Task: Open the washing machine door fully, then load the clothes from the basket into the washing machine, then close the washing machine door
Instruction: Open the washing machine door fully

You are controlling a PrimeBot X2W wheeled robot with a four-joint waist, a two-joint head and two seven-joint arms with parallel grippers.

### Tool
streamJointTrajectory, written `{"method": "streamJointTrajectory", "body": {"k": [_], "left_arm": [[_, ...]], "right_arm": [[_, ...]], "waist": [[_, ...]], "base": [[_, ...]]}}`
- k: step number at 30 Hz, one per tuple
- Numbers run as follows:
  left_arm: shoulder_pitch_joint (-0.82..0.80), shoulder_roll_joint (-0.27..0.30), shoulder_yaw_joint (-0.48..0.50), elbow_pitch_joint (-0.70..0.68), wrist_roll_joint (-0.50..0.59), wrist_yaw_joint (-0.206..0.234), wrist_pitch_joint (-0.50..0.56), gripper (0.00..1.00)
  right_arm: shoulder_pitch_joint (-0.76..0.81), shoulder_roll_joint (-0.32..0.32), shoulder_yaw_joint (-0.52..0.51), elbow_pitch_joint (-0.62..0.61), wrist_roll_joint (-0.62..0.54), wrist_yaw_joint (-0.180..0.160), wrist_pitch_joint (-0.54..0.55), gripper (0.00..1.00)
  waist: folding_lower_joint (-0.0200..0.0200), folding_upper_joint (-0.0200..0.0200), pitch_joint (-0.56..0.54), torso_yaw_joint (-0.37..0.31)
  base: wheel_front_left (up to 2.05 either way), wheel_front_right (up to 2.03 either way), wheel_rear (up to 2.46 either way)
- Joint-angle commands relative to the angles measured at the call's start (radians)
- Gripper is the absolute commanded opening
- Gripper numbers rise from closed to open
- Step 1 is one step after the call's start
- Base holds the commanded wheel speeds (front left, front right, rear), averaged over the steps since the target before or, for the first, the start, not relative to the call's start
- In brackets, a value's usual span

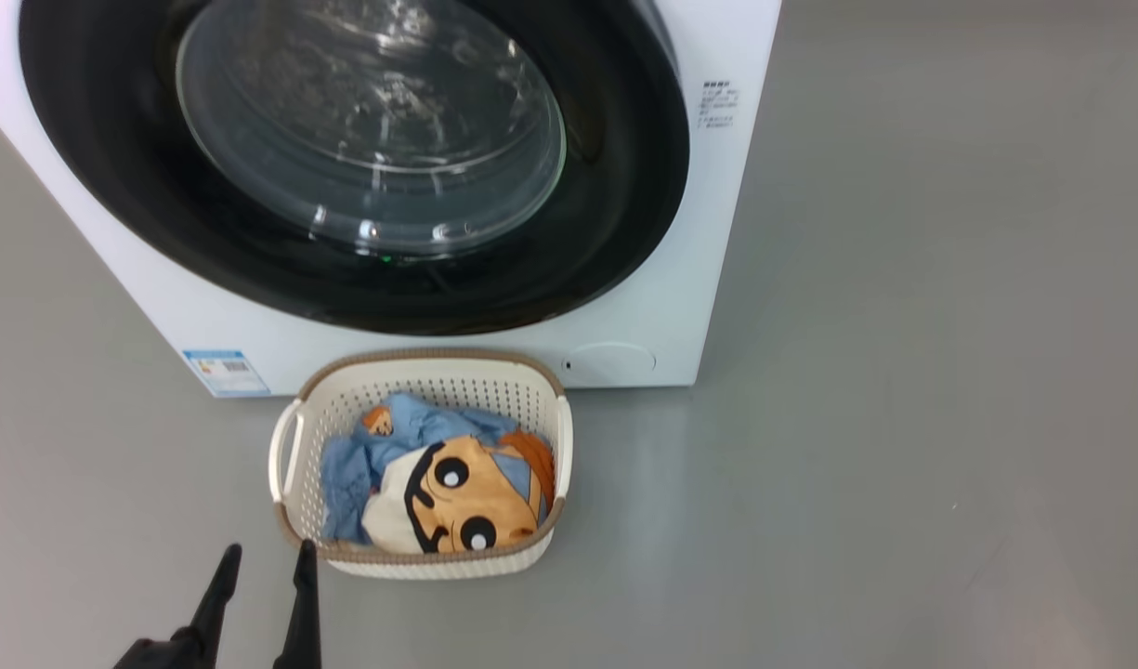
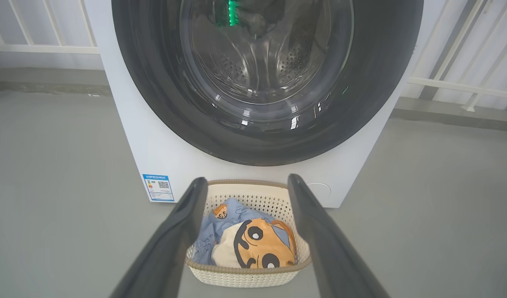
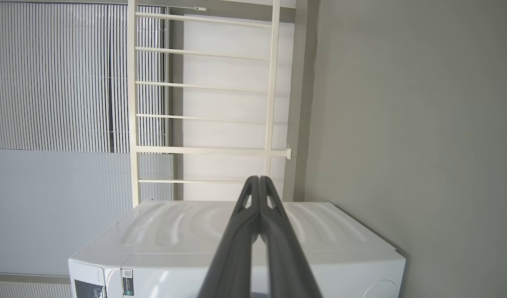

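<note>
White washing machine (image 1: 689, 279), glossy black door (image 1: 615, 214); cream perforated basket (image 1: 420, 386), brown rim; light-blue and tan cartoon-face clothes (image 1: 438, 483).

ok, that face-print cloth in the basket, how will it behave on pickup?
Probably floppy: the face-print cloth lies crumpled, so it should drape and hang from a pinch. Likely light, since it looks like thin fabric. It rests on the light-blue garment, so it may drag that along. The small basket might shift if the fabric snags.

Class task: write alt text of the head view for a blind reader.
A white washing machine, its black-ringed glass door shut, stands on a grey floor behind a cream basket of cartoon-print clothes. The open left end effector is at lower left.
</note>
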Motion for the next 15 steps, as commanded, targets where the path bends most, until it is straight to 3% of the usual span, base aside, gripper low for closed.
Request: {"method": "streamJointTrajectory", "body": {"k": [1,15], "left_arm": [[-0.046,0.011,0.025,-0.031,-0.015,0.005,-0.007,1.0],[-0.067,0.011,-0.003,-0.053,0.018,-0.007,-0.007,1.0]], "right_arm": [[-0.064,-0.047,-0.012,-0.01,0.005,0.002,0.034,0.0],[-0.301,-0.082,-0.055,0.027,-0.07,0.002,0.224,0.0]], "waist": [[0.0,0.0,0.048,0.013],[0.0,0.0,0.17,0.084]], "base": [[0.0,0.0,0.0],[0.0,0.0,0.0]]}}
